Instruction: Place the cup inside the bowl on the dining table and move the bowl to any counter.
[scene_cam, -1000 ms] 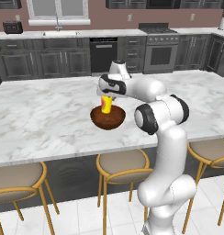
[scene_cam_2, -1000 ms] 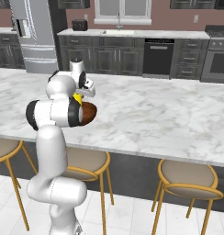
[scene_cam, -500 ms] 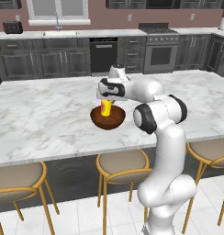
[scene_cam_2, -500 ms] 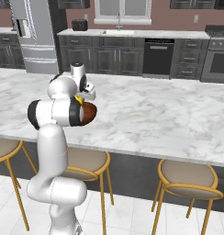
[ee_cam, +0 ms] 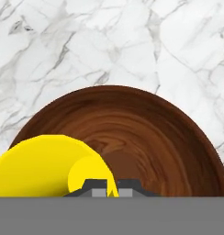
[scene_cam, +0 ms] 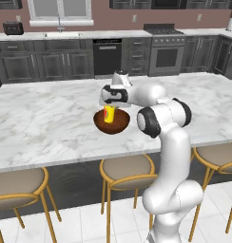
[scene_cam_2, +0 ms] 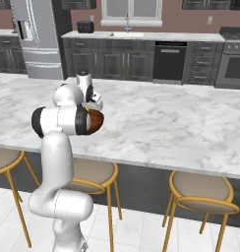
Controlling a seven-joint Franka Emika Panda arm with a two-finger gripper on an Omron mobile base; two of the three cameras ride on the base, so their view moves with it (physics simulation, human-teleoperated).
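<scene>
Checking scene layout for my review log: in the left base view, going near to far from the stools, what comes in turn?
Stool → dining table → bowl with the cup → counter.

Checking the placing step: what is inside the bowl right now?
The yellow cup is in the bowl, gripper at its rim. Bare wood shows beside it; the bowl floor under the cup is covered.

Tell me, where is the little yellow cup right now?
The cup is held by the pincer just over the brown bowl, near the middle of the dining table. In the hand view it hangs above the bowl's left half.
</scene>
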